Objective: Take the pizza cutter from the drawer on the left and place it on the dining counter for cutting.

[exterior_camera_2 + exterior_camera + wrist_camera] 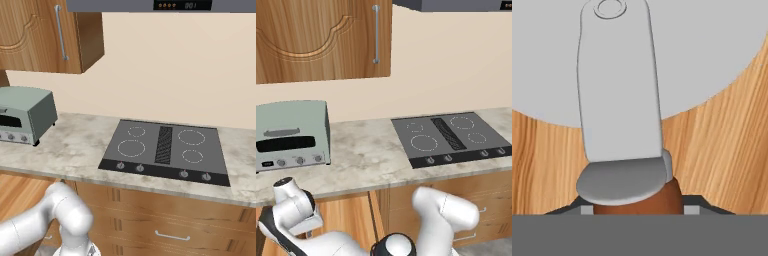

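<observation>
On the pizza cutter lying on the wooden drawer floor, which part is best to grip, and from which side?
Grip the pizza cutter by its reddish-brown handle, coming from above. It lies flat on the wood, and the wheel is thin and wide, while the handle is thick. The gripper already appears to straddle the handle.

I am in a home kitchen. A black cooktop [453, 138] with 4 rings sits in a marbled stone surface [368, 155]. A grey-green toaster oven [291, 135] stands beside it. A carved wooden wall cabinet [321, 37] hangs above, and brown wooden drawers [170, 225] sit under the surface.
</observation>
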